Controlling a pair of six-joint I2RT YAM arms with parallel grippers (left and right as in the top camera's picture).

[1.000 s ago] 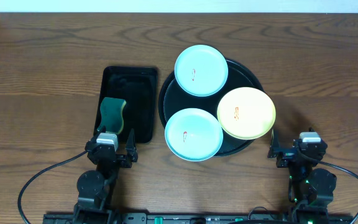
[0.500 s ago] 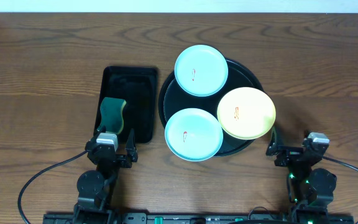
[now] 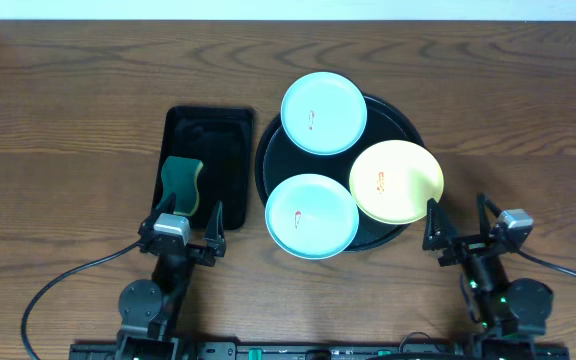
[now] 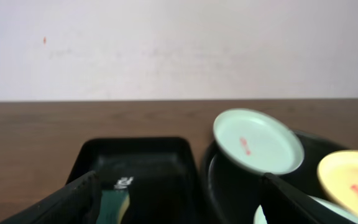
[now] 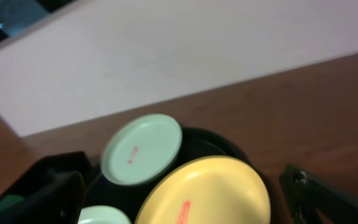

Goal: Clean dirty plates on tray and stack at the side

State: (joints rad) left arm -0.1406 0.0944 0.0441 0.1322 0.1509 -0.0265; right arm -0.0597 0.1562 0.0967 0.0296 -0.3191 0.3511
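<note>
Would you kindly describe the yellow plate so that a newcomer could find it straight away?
Find the large round black tray right of the table's middle. The yellow plate overhangs its right edge, near the right gripper. It alone is yellow: the far plate and the near plate are pale blue.

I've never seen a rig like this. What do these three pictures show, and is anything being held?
Two robot arms sit at a table. The overhead picture looks down from above; the other two come from cameras on each wrist. Each arm ends in a two-finger claw: the left gripper and right gripper are open, holding nothing. A round black tray carries a far mint plate, a near mint plate and a yellow plate, each smeared red. Beside it a rectangular tray holds a green sponge.
</note>
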